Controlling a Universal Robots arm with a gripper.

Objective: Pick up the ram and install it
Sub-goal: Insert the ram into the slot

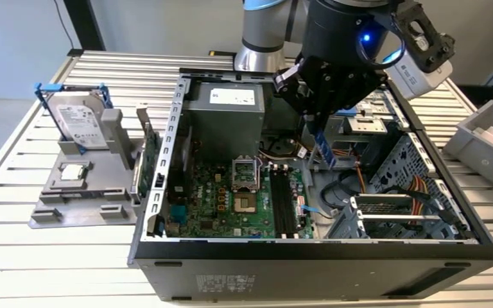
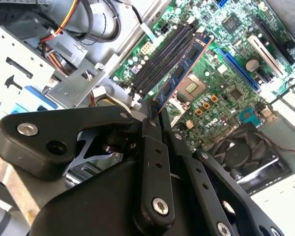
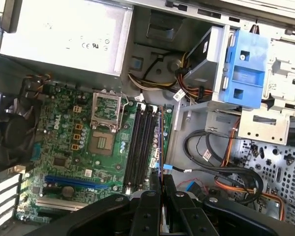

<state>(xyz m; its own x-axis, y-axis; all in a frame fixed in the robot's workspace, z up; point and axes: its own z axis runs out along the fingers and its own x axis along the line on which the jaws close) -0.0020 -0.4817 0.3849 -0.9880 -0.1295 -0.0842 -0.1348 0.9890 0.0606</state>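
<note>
Second wrist view: gripper (image 2: pixel 155 112) pinched tight on the ram (image 2: pixel 184 69), black fingers (image 2: pixel 148 129) pressed on both faces at one end. The board reads blue here, with dark chips along it, and juts past the fingertips toward the motherboard (image 2: pixel 236 93).

First wrist view: gripper (image 3: pixel 160 180) with the ram (image 3: pixel 160 140) seen edge-on as a thin line. It runs roughly parallel to the long black memory slots (image 3: pixel 140 142), on the side of the bank away from the CPU socket (image 3: pixel 102 123). The slots look unfilled and the ram is not seated.

Exterior view: gripper (image 1: pixel 315 125) over the open computer case (image 1: pixel 315 256), the ram (image 1: pixel 321 151) hanging below it, above the case interior and towards the exterior view's right of the memory slots (image 1: pixel 282 202). I cannot tell whether its lower end touches anything.

- Motherboard (image 1: pixel 221 199) lies flat on the case floor, with the grey power supply (image 1: pixel 229 106) behind it.
- Blue drive bracket (image 3: pixel 246 69) and loose cables (image 3: pixel 221 162) sit beside the slots.
- Fan (image 2: pixel 246 150) is near the socket.
- Outside the case, on the exterior view's left, a hard drive (image 1: pixel 79 122) in a blue frame stands upright on a grey stand (image 1: pixel 84 192).
- A green card (image 1: pixel 149 160) stands between the stand and the case wall.
- Slatted metal table (image 1: pixel 41 269) lies under everything.
- Grey bin (image 1: pixel 482 144) sits at the exterior view's right.
</note>
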